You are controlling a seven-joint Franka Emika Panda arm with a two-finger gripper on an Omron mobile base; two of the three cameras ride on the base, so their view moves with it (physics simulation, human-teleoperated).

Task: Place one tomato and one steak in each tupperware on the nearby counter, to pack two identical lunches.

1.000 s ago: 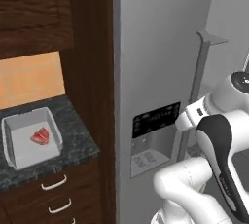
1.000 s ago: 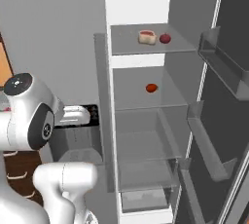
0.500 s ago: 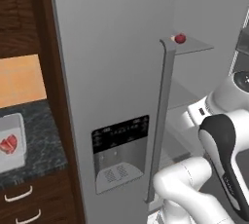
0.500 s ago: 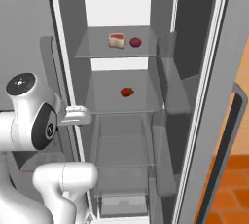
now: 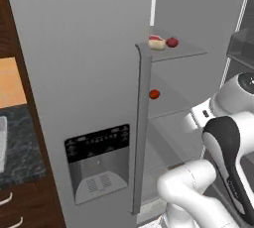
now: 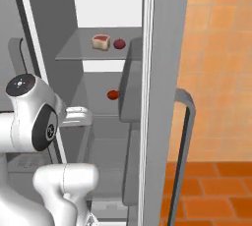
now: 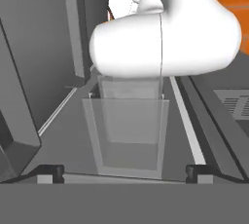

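Observation:
A steak (image 5: 157,42) and a dark red tomato (image 5: 172,42) lie side by side on the upper shelf of the open fridge. The right base view has the same steak (image 6: 101,42) and tomato (image 6: 119,43). One shelf lower sits a second tomato (image 5: 154,93) (image 6: 113,94). A sliver of a tupperware (image 5: 1,142) shows at the far left on the counter (image 5: 22,145). My gripper (image 7: 125,172) is open with nothing between its widely spaced fingertips (image 7: 58,171), and it points down at the clear fridge bins.
The grey fridge door with its dispenser panel (image 5: 96,160) stands between the counter and the shelves. Another open door with a long handle (image 6: 184,146) stands on the right before an orange tiled wall. Door bins (image 6: 129,87) line the shelf opening.
The whole picture has slid left as the base moved. The counter and tupperware have gone to the left edge and the fridge shelves now face me. The gripper stays open.

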